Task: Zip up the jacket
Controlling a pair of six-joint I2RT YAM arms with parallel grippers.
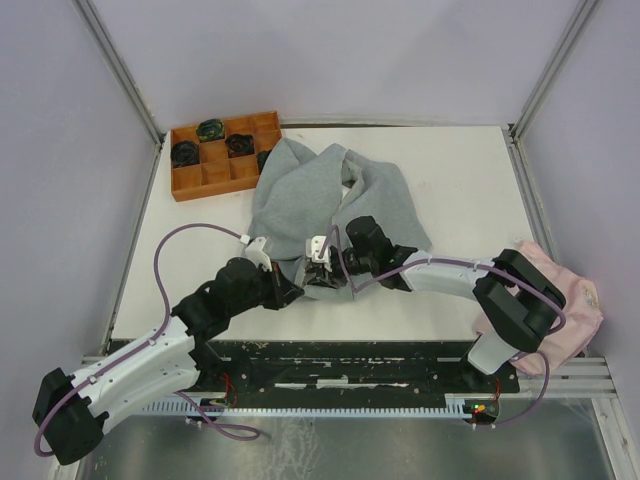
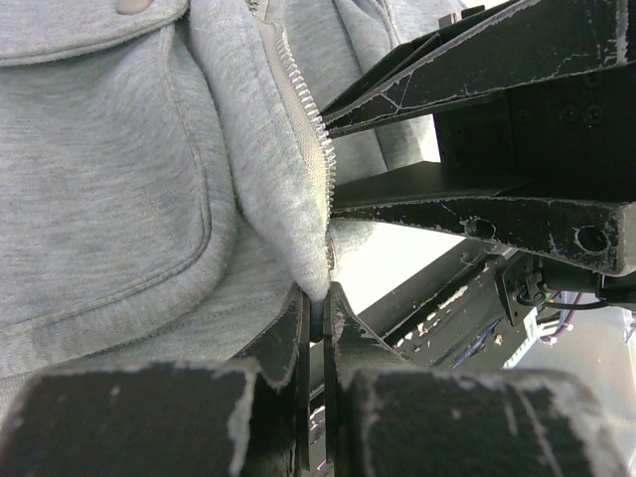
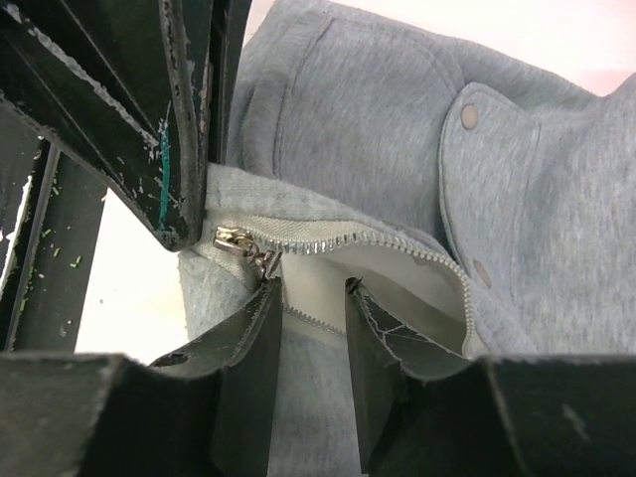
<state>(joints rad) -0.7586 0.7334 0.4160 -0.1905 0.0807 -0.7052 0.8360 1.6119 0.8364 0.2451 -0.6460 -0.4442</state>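
The light grey jacket (image 1: 320, 190) lies crumpled in the middle of the table, its front facing the arms. My left gripper (image 2: 318, 298) is shut on the jacket's (image 2: 119, 179) bottom edge, right below the end of the zipper teeth (image 2: 303, 109). My right gripper (image 3: 311, 290) stands open just over the zipper, with white lining, zipper teeth and grey fabric showing between its fingers. The metal slider (image 3: 231, 238) sits at the bottom of the zipper, and its pull tab (image 3: 266, 260) touches a fingertip of my right gripper. In the top view both grippers (image 1: 292, 290) (image 1: 325, 262) meet at the jacket's near edge.
An orange compartment tray (image 1: 222, 155) holding dark objects stands at the back left, touching the jacket. A pale pink cloth (image 1: 570, 310) hangs over the table's right edge beside the right arm. Walls and frame posts enclose the table.
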